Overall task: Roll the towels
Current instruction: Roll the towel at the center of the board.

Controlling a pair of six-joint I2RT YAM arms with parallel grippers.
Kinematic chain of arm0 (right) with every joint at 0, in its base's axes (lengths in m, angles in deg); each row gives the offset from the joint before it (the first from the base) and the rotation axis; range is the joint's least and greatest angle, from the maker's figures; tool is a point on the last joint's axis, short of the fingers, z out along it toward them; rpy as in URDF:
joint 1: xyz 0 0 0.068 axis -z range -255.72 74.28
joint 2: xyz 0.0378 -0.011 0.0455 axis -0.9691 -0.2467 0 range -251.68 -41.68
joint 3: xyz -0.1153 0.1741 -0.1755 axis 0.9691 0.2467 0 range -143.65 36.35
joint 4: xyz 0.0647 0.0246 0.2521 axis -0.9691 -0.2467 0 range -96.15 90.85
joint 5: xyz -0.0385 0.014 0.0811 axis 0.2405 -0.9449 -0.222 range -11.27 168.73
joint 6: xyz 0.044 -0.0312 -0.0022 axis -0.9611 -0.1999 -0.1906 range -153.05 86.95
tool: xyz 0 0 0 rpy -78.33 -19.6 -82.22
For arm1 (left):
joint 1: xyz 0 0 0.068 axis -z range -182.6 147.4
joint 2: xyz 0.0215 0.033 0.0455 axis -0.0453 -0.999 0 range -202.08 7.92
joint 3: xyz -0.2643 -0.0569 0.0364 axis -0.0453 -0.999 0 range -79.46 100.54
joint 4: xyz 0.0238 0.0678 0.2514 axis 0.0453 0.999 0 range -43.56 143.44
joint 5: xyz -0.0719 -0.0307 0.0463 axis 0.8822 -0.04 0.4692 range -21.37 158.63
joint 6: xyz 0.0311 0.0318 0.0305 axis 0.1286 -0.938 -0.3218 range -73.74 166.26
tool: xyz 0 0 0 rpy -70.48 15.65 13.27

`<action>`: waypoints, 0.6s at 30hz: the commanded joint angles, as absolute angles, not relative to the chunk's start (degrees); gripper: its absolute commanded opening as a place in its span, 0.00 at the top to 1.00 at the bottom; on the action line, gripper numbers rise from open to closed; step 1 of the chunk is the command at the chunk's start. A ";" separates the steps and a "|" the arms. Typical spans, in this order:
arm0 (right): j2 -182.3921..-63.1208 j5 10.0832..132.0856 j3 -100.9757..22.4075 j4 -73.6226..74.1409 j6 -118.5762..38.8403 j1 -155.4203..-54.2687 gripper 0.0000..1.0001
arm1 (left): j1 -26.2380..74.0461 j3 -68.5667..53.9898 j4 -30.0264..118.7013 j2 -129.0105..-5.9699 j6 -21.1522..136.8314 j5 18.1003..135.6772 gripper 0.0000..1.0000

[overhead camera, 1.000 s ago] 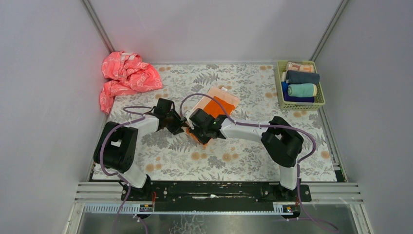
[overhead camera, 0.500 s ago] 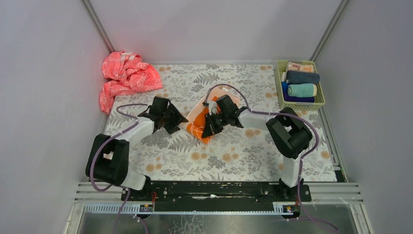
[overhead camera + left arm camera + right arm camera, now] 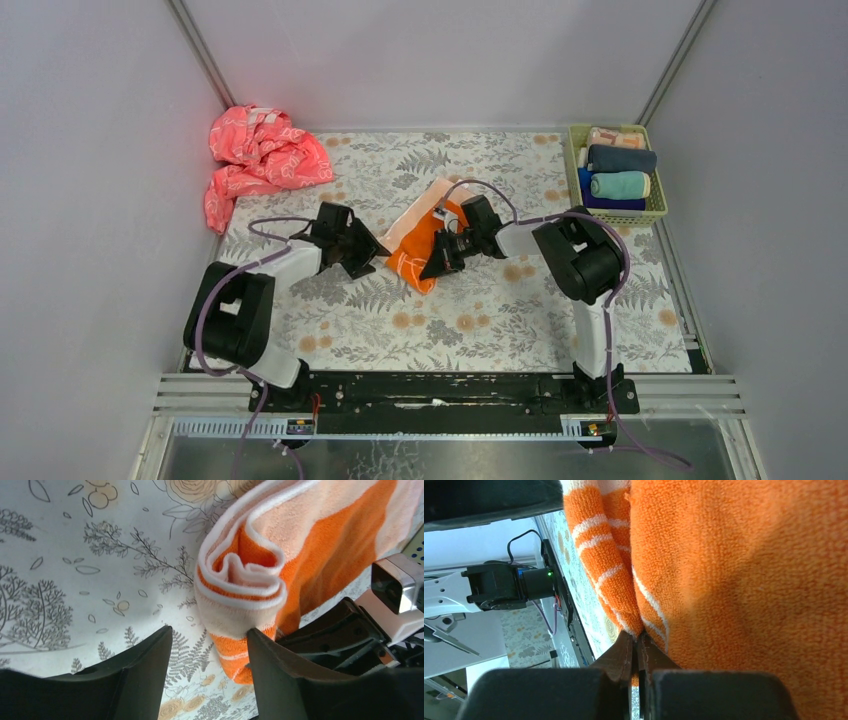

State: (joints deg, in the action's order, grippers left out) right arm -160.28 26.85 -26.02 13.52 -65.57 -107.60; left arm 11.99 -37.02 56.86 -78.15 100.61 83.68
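**A:** Where is the orange towel (image 3: 428, 232)?

**B:** On the table (image 3: 480, 330), between the two arms and lying slantwise. Its near end is curled into a loose roll, orange and pale peach with a white border.

**A:** And the right gripper (image 3: 638, 656)?

**B:** Its jaws are pinched tight on the towel's striped edge. The wrist view shows cloth squeezed between them.

**A:** The left gripper (image 3: 209, 672)?

**B:** Its jaws stand wide apart, low over the table, and hold nothing. The curled end of the towel sits just before the gap, against the inner edge of one finger.

**A:** What about the basket (image 3: 574, 180)?

**B:** It is pale green and stands at the far right corner of the table. Rolled cloths lie in it side by side: a peach roll (image 3: 615, 138) farthest back, then a dark roll (image 3: 620, 158), then a teal roll (image 3: 620, 185). Something deep blue shows under the teal one.

**A:** Anything else?

**B:** A pink cloth (image 3: 262, 155) lies crumpled at the far left corner, well apart from the towel
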 commanded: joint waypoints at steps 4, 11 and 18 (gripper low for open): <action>-161.99 28.28 -27.20 11.39 -64.30 -106.48 0.98 | 11.83 -33.38 52.87 -84.87 99.55 83.38 0.51; -153.51 38.72 -27.68 2.12 -57.30 -107.30 0.75 | 11.82 -33.22 54.37 -88.06 99.88 81.04 0.53; -141.52 63.57 -28.79 -6.98 -46.32 -115.76 0.50 | 11.82 -33.19 56.57 -88.12 98.92 79.21 0.53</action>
